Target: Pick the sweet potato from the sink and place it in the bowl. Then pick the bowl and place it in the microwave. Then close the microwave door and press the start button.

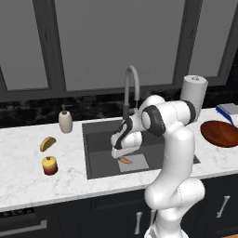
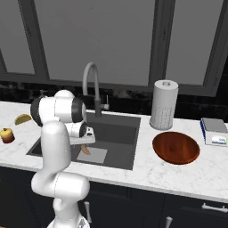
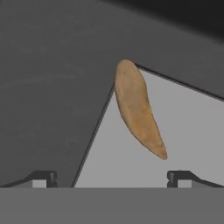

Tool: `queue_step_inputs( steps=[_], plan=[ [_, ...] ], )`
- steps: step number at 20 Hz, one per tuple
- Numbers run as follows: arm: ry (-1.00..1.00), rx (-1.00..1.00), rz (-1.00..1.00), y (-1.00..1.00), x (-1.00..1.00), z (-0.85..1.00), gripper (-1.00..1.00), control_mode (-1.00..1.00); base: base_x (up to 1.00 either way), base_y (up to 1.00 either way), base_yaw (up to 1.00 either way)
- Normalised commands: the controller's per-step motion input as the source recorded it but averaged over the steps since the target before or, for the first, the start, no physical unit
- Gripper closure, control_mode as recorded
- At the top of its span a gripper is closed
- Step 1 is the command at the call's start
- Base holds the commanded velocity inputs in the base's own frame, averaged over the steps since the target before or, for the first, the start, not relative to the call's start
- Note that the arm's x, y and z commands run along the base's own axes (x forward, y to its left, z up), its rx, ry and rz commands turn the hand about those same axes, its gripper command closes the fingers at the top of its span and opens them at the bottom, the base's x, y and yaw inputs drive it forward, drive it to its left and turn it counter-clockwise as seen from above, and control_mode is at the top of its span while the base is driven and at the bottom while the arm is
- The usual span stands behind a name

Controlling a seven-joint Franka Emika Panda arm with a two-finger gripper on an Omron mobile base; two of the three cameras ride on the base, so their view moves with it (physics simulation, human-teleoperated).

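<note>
Directly below tool (image 3: 111, 177): sweet potato (image 3: 138, 109).

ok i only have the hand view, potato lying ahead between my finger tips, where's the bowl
Observer: The bowl sits on the counter right of the sink, empty, in front of the paper towel roll.
Operator: anything else near the sink i could mix up with the potato
Observer: Not in the basin. Left of it on the counter lie a yellow-brown crescent food and a red-yellow round fruit.
Operator: how's the hand sitting over the sink
Observer: The gripper is down inside the basin, open, just above the sweet potato, with the faucet rising behind it.
</note>
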Motion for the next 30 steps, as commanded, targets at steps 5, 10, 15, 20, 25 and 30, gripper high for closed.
queue_step_inputs(
  steps=[5,10,15,20,25,30],
  plan=[
    [0.00,0.00,0.00,0.00,0.33,-0.31,-1.00,-1.00,0.00,0.00,0.00],
    [0.00,0.00,0.00,0.00,0.27,-0.31,-1.00,-1.00,0.00,0.00,0.00],
    [0.00,0.00,0.00,0.01,0.37,-0.29,-1.00,-1.00,0.00,0.00,0.00],
    [0.00,-0.01,0.00,0.01,0.22,-0.25,-1.00,-1.00,0.00,0.00,0.00],
    [0.00,-0.02,0.00,0.12,-0.02,-0.32,1.00,-1.00,0.00,0.00,0.00],
    [-0.01,-0.01,0.00,0.08,-0.03,-0.16,1.00,-1.00,0.00,0.00,0.00]
  ],
)
